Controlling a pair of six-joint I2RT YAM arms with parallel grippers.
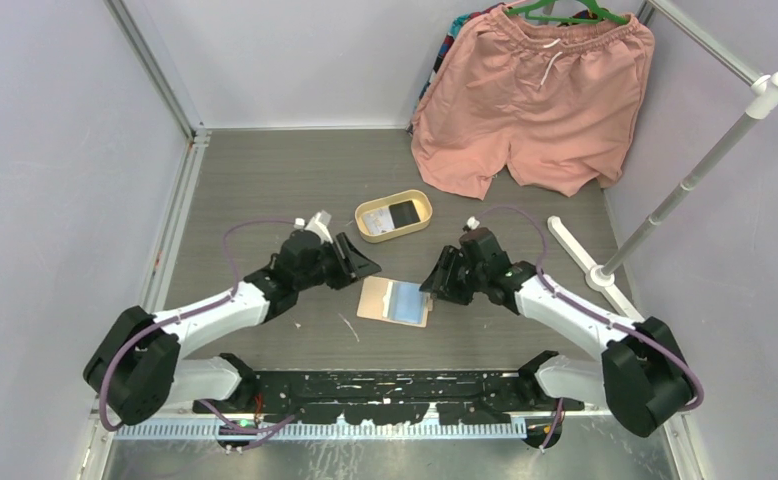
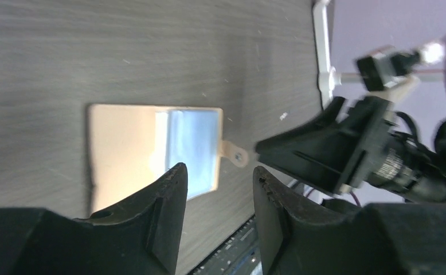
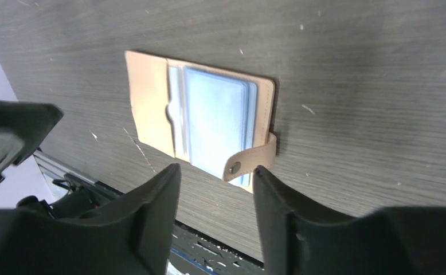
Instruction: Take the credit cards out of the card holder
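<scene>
Tan card holder (image 1: pixel 376 300), one, open on the counter (image 1: pixel 265 180). Left claw (image 1: pixel 370 266) at its 11 o'clock, right claw (image 1: pixel 430 289) at 3 o'clock; both spread apart, empty.

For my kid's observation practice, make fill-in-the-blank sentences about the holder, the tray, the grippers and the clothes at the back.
The holder lies on the table with its snap tab toward the ____ arm.
The card in the tray is dark with a ____ part.
The left gripper and right gripper both have ____ jaws.
The shorts at the back are ____.
Missing words: right; white; open; pink.
</scene>
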